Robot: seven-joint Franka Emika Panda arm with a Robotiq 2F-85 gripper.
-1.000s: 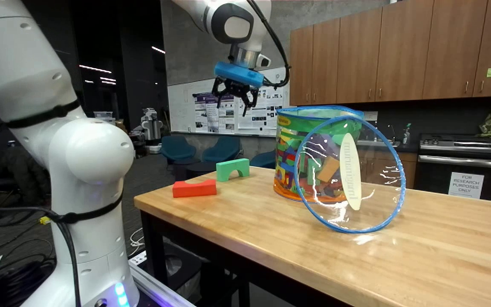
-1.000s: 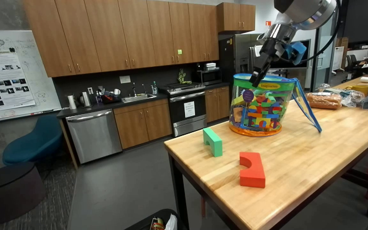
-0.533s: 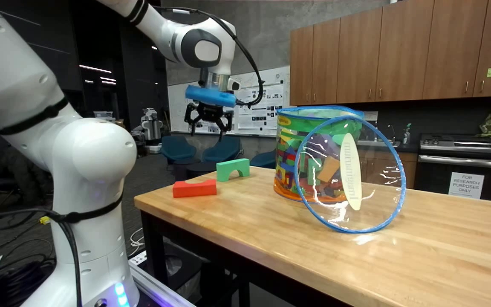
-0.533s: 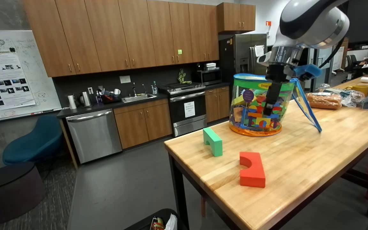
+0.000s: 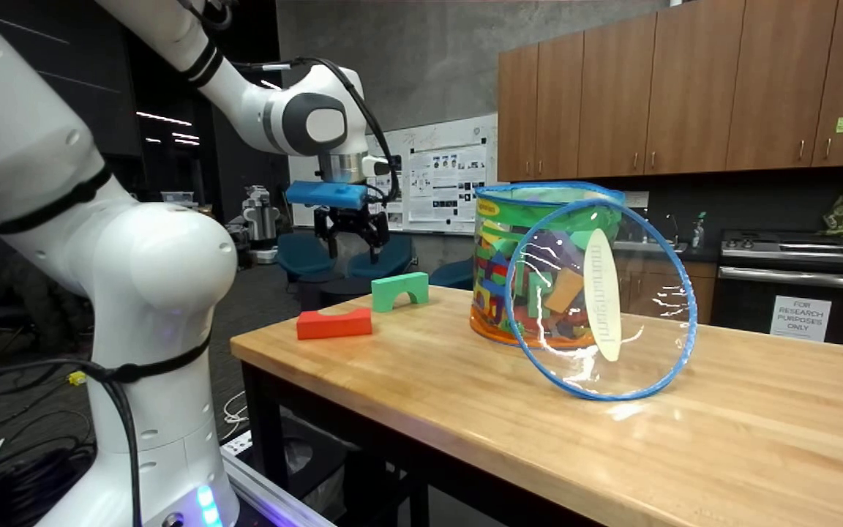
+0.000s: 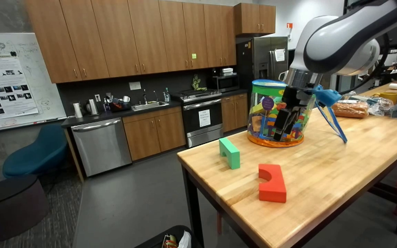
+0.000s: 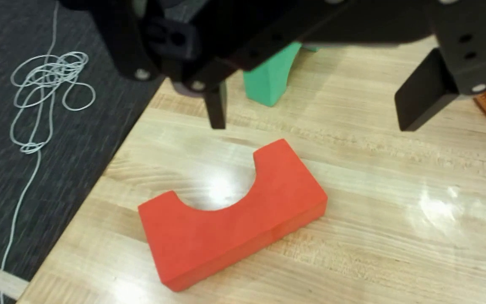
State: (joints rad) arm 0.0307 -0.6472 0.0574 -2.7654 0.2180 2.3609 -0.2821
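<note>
All views share the table (image 5: 451, 380), wrist's apparently nearest.

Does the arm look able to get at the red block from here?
Likely yes: the open gripper hangs above the table, and nothing lies on the red block or visibly between them.

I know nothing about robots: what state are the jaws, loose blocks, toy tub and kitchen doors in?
Jaws: wide open, holding nothing
Red block: lying flat on the table
Green block: standing, arch opening downward
Toy tub: upright, uncovered, holding many small blocks
Tub lid: flipped open, reaching down to the table
Oven door: shut
Wall cupboards: shut
Dishwasher: shut
</note>
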